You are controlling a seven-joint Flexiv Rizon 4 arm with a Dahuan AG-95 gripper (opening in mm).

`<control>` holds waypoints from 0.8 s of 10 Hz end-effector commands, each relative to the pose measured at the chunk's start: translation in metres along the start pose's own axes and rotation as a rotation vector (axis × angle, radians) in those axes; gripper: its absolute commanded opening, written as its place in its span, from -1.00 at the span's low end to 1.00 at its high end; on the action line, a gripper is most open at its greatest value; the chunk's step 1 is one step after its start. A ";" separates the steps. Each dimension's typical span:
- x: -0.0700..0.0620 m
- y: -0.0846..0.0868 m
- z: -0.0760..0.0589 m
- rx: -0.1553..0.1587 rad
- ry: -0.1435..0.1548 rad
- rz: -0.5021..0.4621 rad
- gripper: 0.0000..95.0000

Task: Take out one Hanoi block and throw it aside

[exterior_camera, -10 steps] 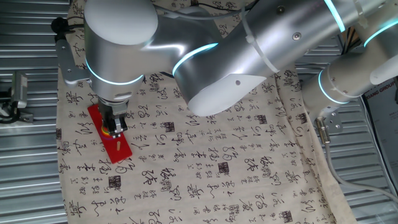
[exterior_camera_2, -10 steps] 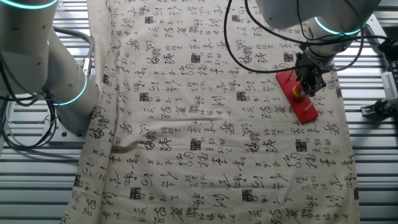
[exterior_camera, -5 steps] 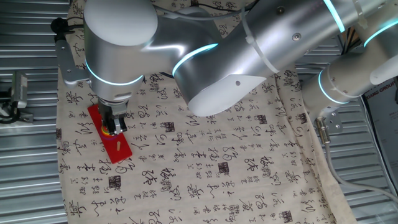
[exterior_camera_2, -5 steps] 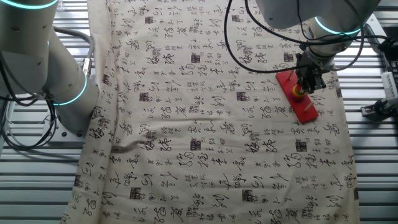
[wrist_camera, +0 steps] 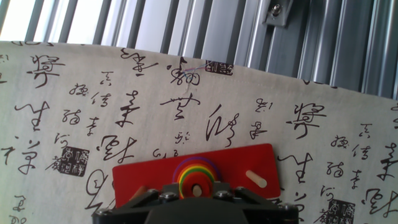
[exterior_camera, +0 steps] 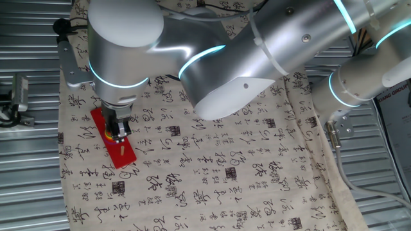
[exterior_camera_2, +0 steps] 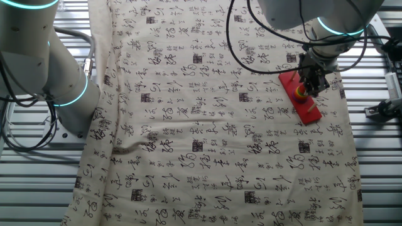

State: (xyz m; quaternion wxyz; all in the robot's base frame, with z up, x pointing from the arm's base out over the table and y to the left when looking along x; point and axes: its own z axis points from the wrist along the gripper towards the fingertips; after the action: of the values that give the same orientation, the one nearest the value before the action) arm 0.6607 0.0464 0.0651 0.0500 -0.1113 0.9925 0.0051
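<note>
The Hanoi block (wrist_camera: 196, 188), a tiny red ring, tops a rainbow stack of rings (wrist_camera: 198, 169) on the middle peg of the long red board (wrist_camera: 143, 177). My gripper (wrist_camera: 196, 192) is down over the stack, and its jaws press against both sides of the red ring. In one fixed view the gripper (exterior_camera: 119, 134) stands upright over the board (exterior_camera: 126, 154) at the cloth's left. In the other fixed view it (exterior_camera_2: 305, 93) stands over the board (exterior_camera_2: 311, 112) at the right. The stack (exterior_camera_2: 302, 95) shows there only as a small coloured spot.
A bare pale peg (wrist_camera: 255, 179) stands on the board right of the stack. The board lies on a calligraphy-printed cloth (exterior_camera: 225, 173). Metal slats (wrist_camera: 311, 43) run beyond the cloth's edge. The large silver arm (exterior_camera: 270, 45) spans over the table.
</note>
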 end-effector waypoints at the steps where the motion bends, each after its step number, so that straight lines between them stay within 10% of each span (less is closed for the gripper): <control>1: 0.000 0.000 0.000 0.000 0.000 0.000 -0.60; 8: 0.000 0.000 0.000 0.001 0.000 0.001 -0.60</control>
State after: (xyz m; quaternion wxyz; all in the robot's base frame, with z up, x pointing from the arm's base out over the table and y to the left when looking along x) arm 0.6606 0.0466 0.0658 0.0501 -0.1103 0.9926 0.0050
